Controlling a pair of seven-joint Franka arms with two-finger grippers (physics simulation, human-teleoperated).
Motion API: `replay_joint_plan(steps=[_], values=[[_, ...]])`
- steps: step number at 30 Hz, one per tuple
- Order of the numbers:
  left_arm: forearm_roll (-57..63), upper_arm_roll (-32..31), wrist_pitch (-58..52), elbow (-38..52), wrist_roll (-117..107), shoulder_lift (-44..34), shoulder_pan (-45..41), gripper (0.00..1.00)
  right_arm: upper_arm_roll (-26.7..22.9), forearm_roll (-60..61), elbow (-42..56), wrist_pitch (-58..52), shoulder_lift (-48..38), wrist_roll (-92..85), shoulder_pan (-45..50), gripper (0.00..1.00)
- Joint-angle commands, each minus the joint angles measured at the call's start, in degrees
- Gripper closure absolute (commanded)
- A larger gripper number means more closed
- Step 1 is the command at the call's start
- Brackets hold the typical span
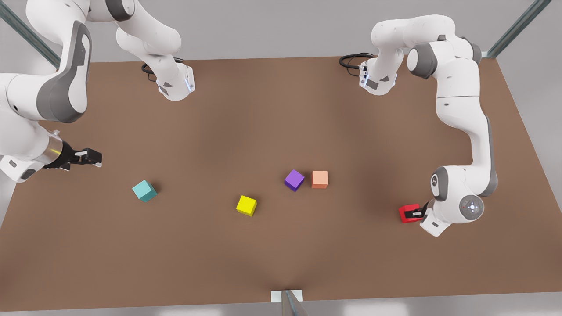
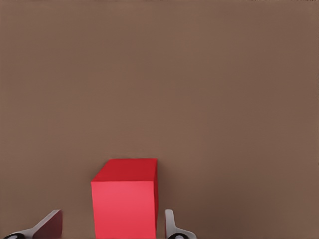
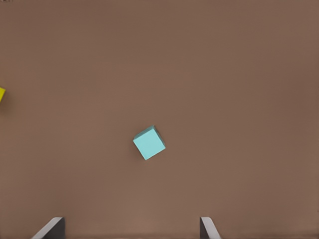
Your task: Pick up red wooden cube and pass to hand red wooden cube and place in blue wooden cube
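Left pincer straddles red wooden cube on surface, fingers wide, at front view's right. Right pincer wide, hovering near blue wooden cube.

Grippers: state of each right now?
Left gripper: open, fingers around the red wooden cube, not clamped.
Right gripper: open, empty, above the table.

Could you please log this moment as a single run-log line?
left gripper: around red wooden cube, gap on one side | right gripper: open, waiting near blue wooden cube | handover: not done
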Motion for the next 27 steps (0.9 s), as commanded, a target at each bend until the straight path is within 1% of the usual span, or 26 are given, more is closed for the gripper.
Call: replay_joint_plan(steps=[1, 9, 12, 16, 22, 23, 24, 25, 27], values=[[0.3, 0.0, 2.6, 0.0, -4.5, 0.1, -0.1, 0.0, 0.0, 0.1, -0.1, 0.2, -0.1, 0.9, 0.1, 0.0], [0.2, 0.0, 4.0, 0.0, -4.4, 2.7, -0.2, 0.0, 0.1, 0.0, -0.3, 0.1, 0.3, 1.0, 0.4, 0.0], [0.3, 0.0, 4.0, -2.6, -4.3, 2.7, -0.1, 0.0, 0.2, 0.1, -0.3, 0.1, 0.4, 1.1, 0.5, 0.0], [0.4, 0.0, 4.4, -2.7, -4.3, 4.1, -0.1, 0.0, 0.2, 0.2, -0.3, 0.0, 0.4, 1.1, 0.5, 0.0], [0.3, -0.1, 8.9, -2.7, -4.4, 4.9, 0.0, 0.0, 0.2, 0.3, -0.3, -0.2, 0.5, 1.1, 0.5, 0.0], [0.3, 0.0, 8.9, -2.7, -4.4, 4.8, 0.0, 0.33, 0.2, 0.3, -0.3, -0.2, 0.5, 1.1, 0.5, 0.0], [0.3, -0.1, 8.9, -2.6, -4.3, 4.9, 0.0, 0.47, 0.2, 0.3, -0.3, -0.2, 0.5, 1.1, 0.5, 0.0], [0.2, -0.1, 8.9, -2.6, -4.3, 4.8, 0.1, 0.51, 0.2, 0.3, -0.3, -0.3, 0.6, 1.2, 0.5, 0.0], [0.0, -0.2, 8.7, -2.5, -4.3, 4.4, 0.1, 0.51, 0.3, 0.3, -0.3, -0.2, 0.6, 1.3, 0.5, 0.0]])
